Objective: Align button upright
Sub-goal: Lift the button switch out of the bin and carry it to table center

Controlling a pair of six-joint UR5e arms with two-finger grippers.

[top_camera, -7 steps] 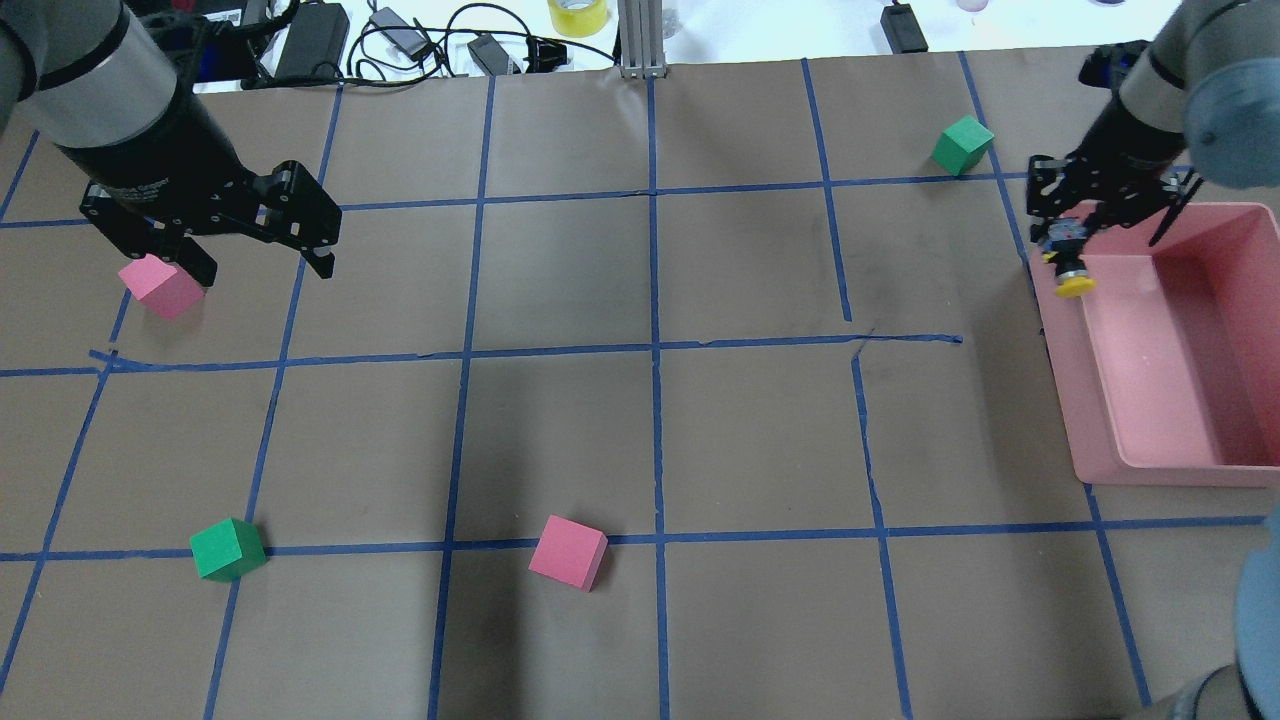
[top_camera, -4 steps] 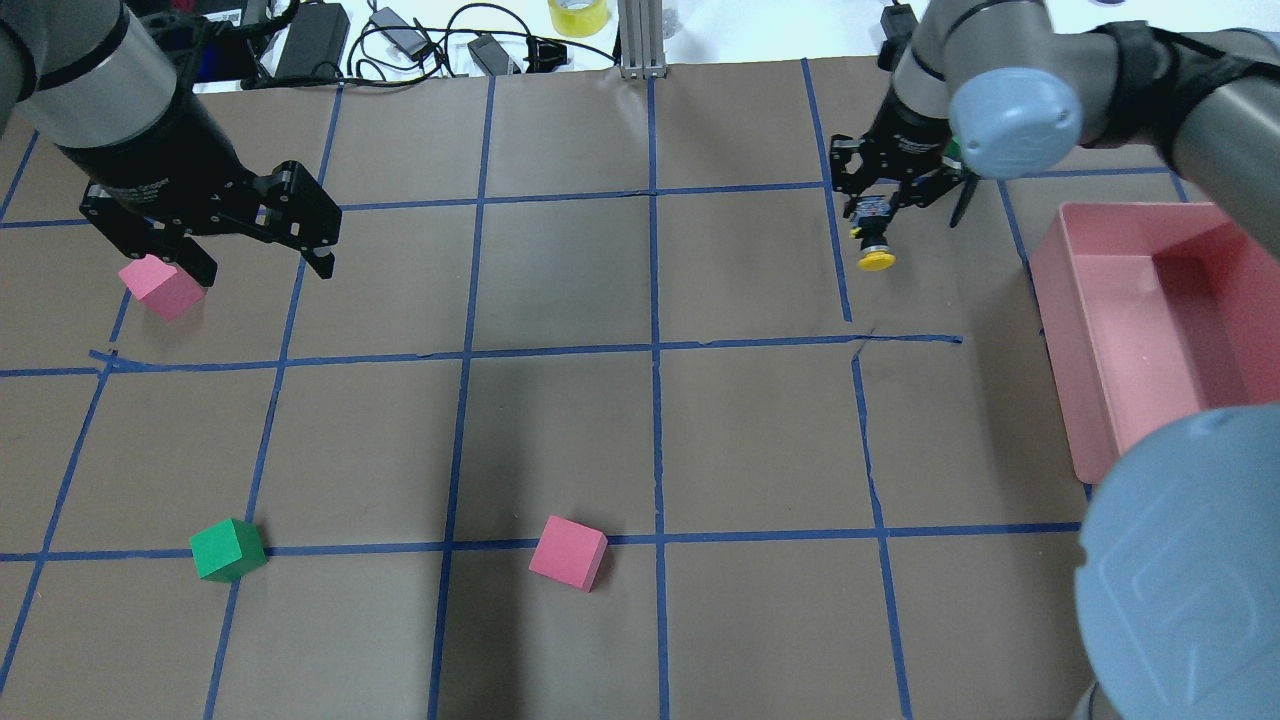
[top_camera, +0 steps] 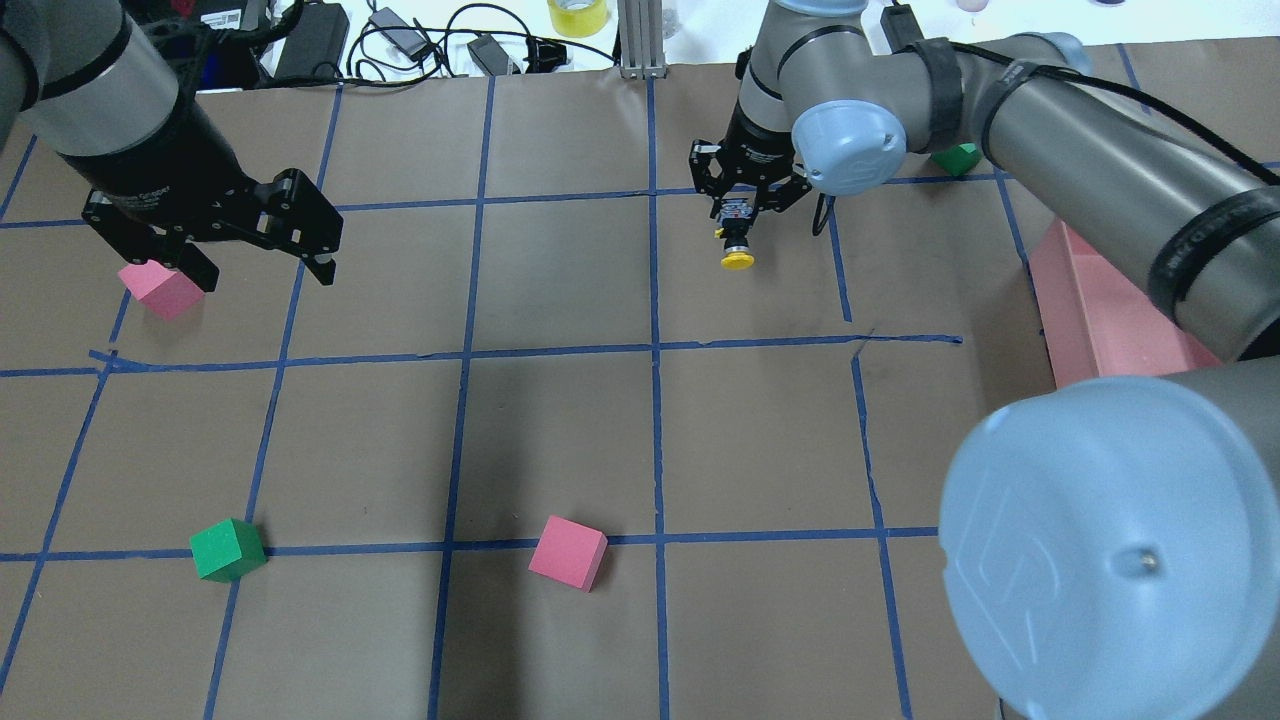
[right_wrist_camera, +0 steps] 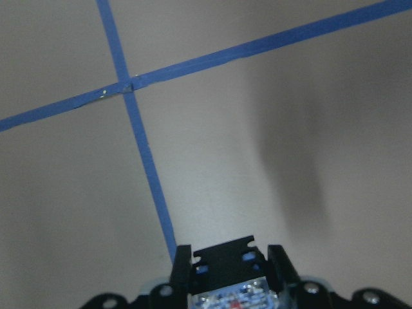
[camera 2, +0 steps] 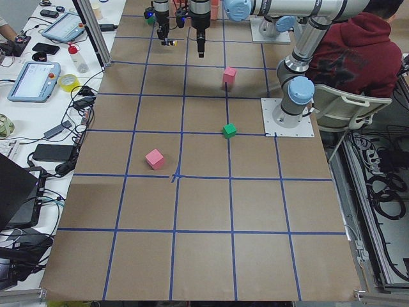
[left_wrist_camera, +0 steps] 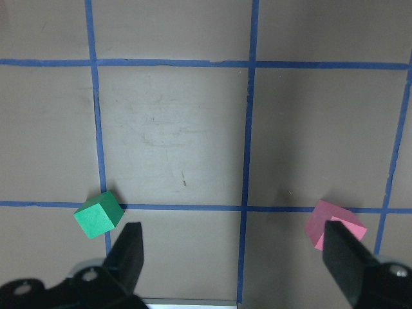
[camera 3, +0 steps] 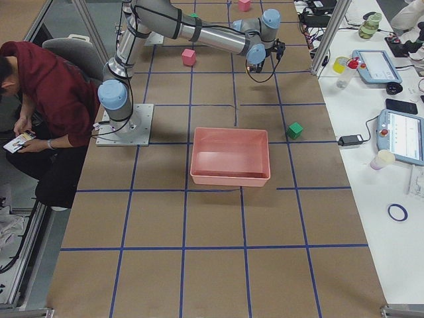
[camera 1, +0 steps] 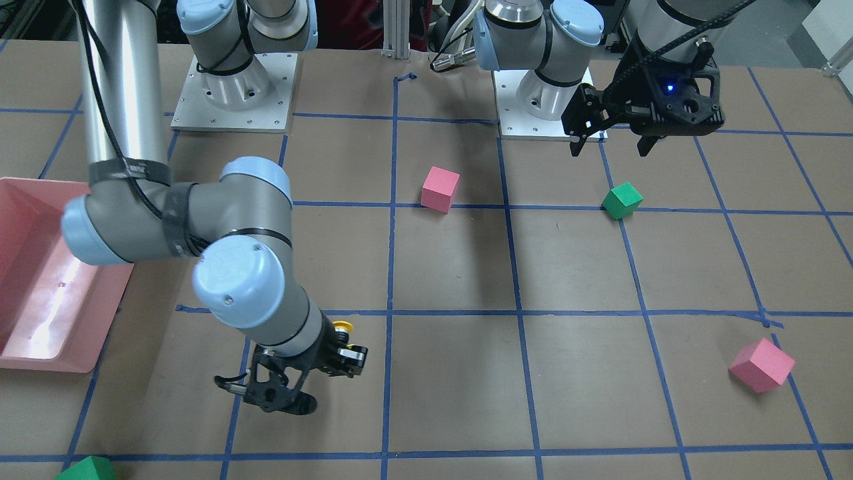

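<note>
While right gripper (top_camera: 737, 212) pinches button (top_camera: 738, 245) base | cap points robotward, axis not upright | left gripper (top_camera: 262, 268) spread

The right gripper (top_camera: 737, 216), clamped on the button (top_camera: 738, 252), has left the pink bin (top_camera: 1085, 310) and now hangs beside the centre tape line (top_camera: 652, 300). Its arm now hides much of the bin and the far green cube (top_camera: 962, 158).

Right pincer (camera 2: 165, 37) & button (camera 2: 168, 43) at table's (camera 2: 204, 256) far end; pink cube (camera 2: 154, 158), green cube (camera 2: 229, 130) nearer cam.

Pink cube (top_camera: 567, 552) near-centre; bin (camera 3: 230, 176) (rightward)
</note>
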